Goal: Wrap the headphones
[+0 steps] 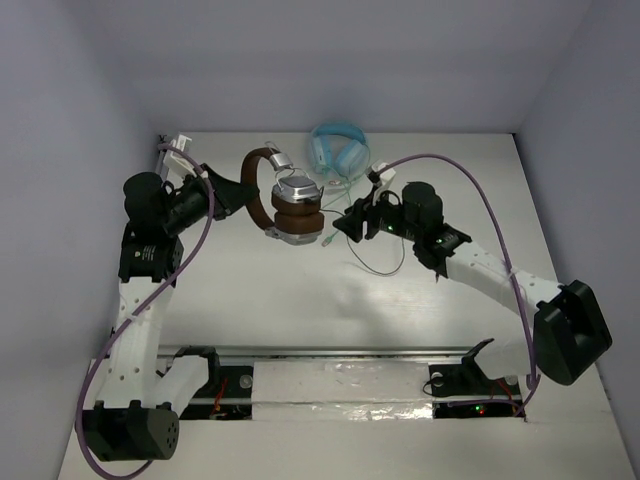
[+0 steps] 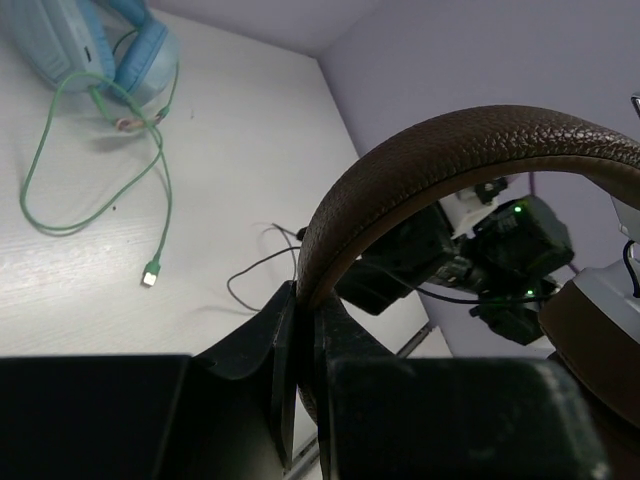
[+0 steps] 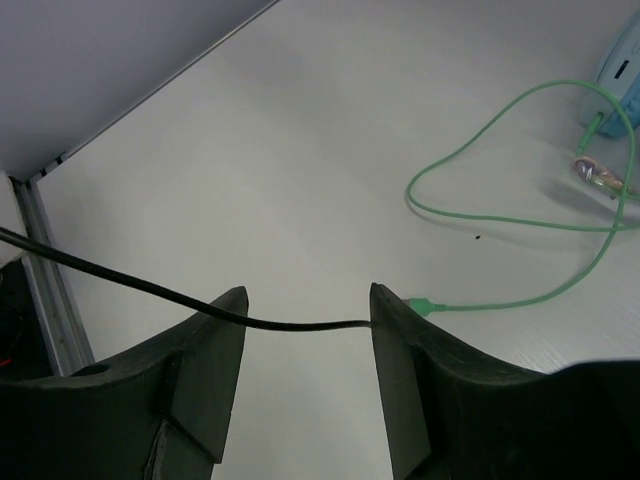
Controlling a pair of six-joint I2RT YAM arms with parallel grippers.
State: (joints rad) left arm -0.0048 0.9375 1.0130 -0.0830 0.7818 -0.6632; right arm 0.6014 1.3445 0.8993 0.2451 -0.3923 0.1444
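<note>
The brown headphones [image 1: 297, 207] are held up off the table, silver earcups and brown cushions stacked together. My left gripper [image 1: 238, 192] is shut on the brown headband [image 2: 470, 140], which is pinched between its jaws in the left wrist view [image 2: 305, 312]. My right gripper [image 1: 345, 222] is just right of the earcups and open. The thin dark cable [image 3: 290, 324] runs across the gap between its jaws [image 3: 308, 310], touching the right finger [image 3: 400, 340]. A slack loop of the dark cable [image 2: 250, 275] lies on the table.
Light blue headphones [image 1: 338, 148] lie at the back of the table, also in the left wrist view [image 2: 70, 40]. Their pale green cable [image 3: 500, 215] loops across the table near my right gripper, its plug [image 2: 150, 275] lying loose. A metal rail [image 1: 330, 352] runs along the near edge.
</note>
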